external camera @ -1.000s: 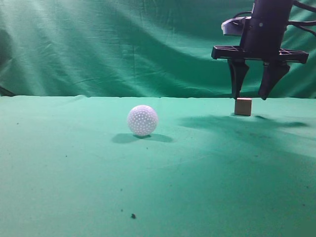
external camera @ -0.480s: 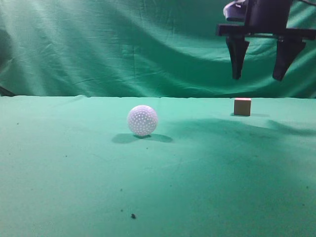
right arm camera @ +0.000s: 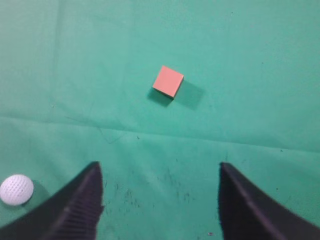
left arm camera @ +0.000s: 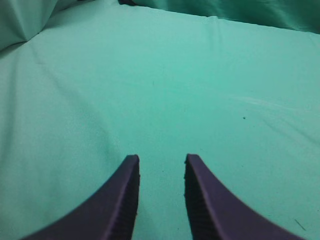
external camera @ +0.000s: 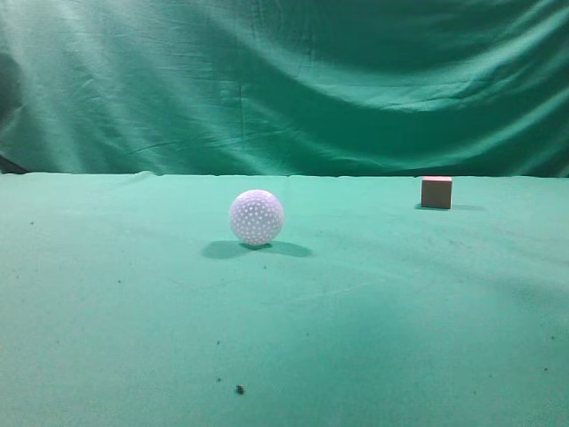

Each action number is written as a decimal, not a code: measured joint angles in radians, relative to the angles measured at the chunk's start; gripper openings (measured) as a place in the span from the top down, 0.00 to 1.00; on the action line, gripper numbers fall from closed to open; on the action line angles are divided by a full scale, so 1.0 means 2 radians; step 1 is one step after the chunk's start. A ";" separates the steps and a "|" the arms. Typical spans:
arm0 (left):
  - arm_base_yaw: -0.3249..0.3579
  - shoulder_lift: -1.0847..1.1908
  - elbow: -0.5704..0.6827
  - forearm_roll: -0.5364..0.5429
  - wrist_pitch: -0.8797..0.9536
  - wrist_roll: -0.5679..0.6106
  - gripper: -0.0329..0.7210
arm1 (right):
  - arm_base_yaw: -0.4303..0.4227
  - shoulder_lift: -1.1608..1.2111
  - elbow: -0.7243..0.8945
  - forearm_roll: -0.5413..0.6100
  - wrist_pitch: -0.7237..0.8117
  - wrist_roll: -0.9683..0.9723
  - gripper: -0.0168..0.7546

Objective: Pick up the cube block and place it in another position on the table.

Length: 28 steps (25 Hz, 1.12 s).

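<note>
Cube block [external camera: 436,192] sitting alone on tabletop [external camera: 373,302], far right, well apart from ball [external camera: 257,217]. Right gripper [right arm camera: 160,200] hanging high above, jaws spread wide, empty. Left gripper [left arm camera: 161,192] jaws narrowly parted, idling. Risk: cube's faces lying skewed to the jaws, so a descent could catch a corner.

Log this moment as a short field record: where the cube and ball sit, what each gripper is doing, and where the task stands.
cube block: resting on the table, far right in the exterior view, nothing touching it
ball: left of the cube and apart from it, nearer the camera
right gripper: open, empty, high above the cube
left gripper: slightly open, empty, over bare cloth
arms in exterior view: none visible
task status: cube lies free on the table
</note>
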 joint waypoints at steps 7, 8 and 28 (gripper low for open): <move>0.000 0.000 0.000 0.000 0.000 0.000 0.61 | 0.010 -0.194 0.209 0.002 -0.050 0.006 0.98; 0.000 0.000 0.000 0.000 0.000 0.000 0.61 | 0.010 -0.220 0.238 0.002 -0.063 0.008 0.98; 0.000 0.000 0.000 0.000 0.000 0.000 0.61 | 0.010 -0.554 0.443 -0.004 -0.133 0.008 0.98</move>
